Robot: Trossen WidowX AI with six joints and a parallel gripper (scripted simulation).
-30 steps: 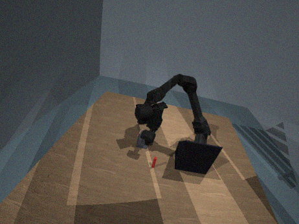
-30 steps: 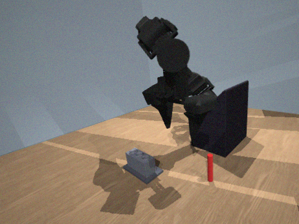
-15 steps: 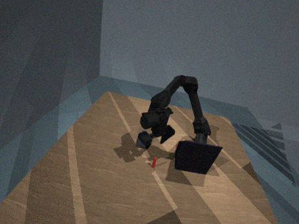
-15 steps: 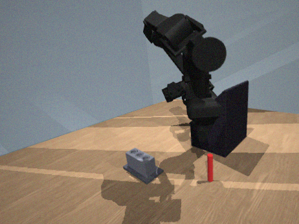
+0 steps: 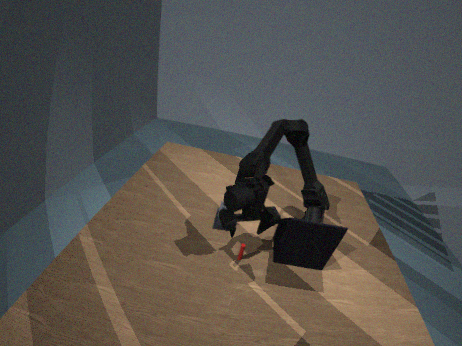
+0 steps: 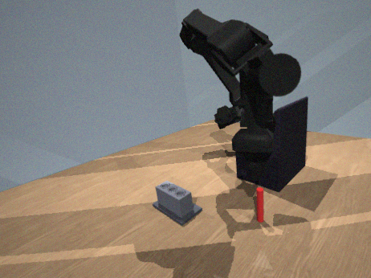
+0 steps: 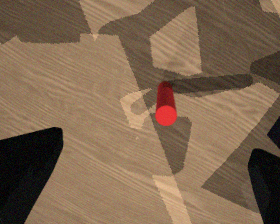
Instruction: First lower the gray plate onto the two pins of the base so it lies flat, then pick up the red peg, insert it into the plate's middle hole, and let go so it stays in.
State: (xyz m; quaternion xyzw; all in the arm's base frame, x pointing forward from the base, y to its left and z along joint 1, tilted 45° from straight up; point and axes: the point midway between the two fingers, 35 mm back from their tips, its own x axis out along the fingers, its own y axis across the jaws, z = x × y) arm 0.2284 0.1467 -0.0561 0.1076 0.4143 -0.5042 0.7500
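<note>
The gray plate (image 6: 174,202), a thick block with three round openings in its top, sits level on the darker flat base (image 6: 197,209). The pins are too small to tell apart. In the top view the gripper mostly hides this pair. The red peg (image 5: 242,252) (image 6: 260,206) (image 7: 166,114) stands upright on the table, apart from the plate. My gripper (image 5: 247,232) (image 7: 158,149) is open and empty above the table, with its fingers wide apart. In the wrist view the peg is between the two fingers sideways, further up the picture than their tips. In the exterior view the fingertips are hard to make out.
A dark upright panel (image 5: 307,246) (image 6: 292,141) stands near the peg, beside the arm. The wooden table (image 5: 165,296) (image 6: 80,230) carries strong shadow bands. Its edges show in the top and exterior views.
</note>
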